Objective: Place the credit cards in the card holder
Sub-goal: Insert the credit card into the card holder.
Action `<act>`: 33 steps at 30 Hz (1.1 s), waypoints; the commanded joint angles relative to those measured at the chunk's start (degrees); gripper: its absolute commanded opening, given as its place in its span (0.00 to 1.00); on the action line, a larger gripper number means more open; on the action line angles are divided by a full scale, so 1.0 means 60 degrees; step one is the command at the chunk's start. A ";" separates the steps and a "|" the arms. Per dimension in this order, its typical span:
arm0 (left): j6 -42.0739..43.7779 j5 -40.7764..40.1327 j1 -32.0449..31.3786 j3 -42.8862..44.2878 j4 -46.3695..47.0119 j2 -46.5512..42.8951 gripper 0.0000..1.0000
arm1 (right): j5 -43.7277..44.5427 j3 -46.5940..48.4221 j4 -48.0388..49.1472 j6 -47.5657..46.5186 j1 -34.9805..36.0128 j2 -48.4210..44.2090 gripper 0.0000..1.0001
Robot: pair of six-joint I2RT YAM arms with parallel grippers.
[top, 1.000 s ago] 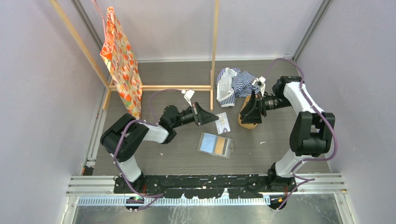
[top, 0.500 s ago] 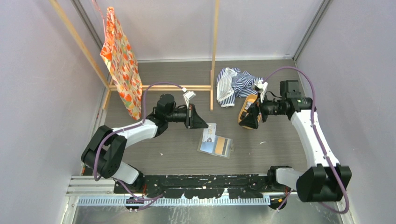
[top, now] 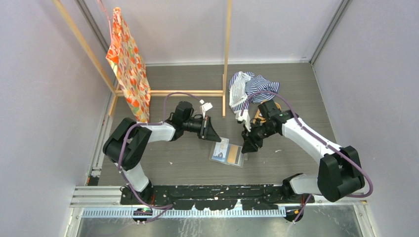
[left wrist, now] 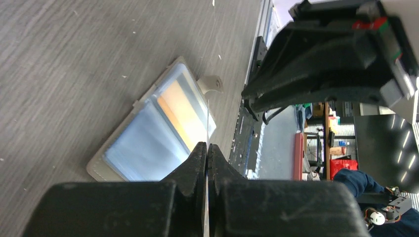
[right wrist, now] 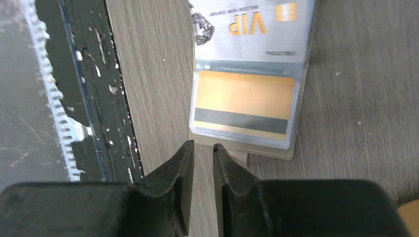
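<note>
The card holder lies open on the table, a gold credit card in its clear sleeve. My left gripper is shut on a pale "VIP" credit card, whose far end lies over the holder's left half. In the left wrist view this card shows edge-on, rising from the left gripper above the holder. My right gripper hangs at the holder's right edge beside the closing tab. The right gripper has a narrow gap between its jaws, with nothing in it.
A striped cloth lies at the back. An orange-tan tray is mostly hidden by the right arm. A wooden frame and a hanging orange patterned bag stand at back left. The black base rail runs along the near edge.
The right arm swung from the tray to the holder's right edge, and its jaws narrowed from wide apart. The left gripper carried the card down, onto the holder.
</note>
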 commanded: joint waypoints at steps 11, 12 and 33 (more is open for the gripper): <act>-0.0545 -0.0138 0.0048 0.0506 0.1578 0.1179 0.00 | 0.1991 0.0059 0.0246 -0.0987 0.1275 0.0706 0.22; -0.0678 -0.0162 0.0056 0.0428 0.1846 0.1226 0.00 | 0.2018 0.0073 0.0225 -0.1013 0.1308 0.0754 0.21; -0.1334 -0.0596 0.0026 -0.0268 0.3276 0.1821 0.00 | 0.2350 0.0133 0.0061 -0.1122 0.1621 0.1095 0.21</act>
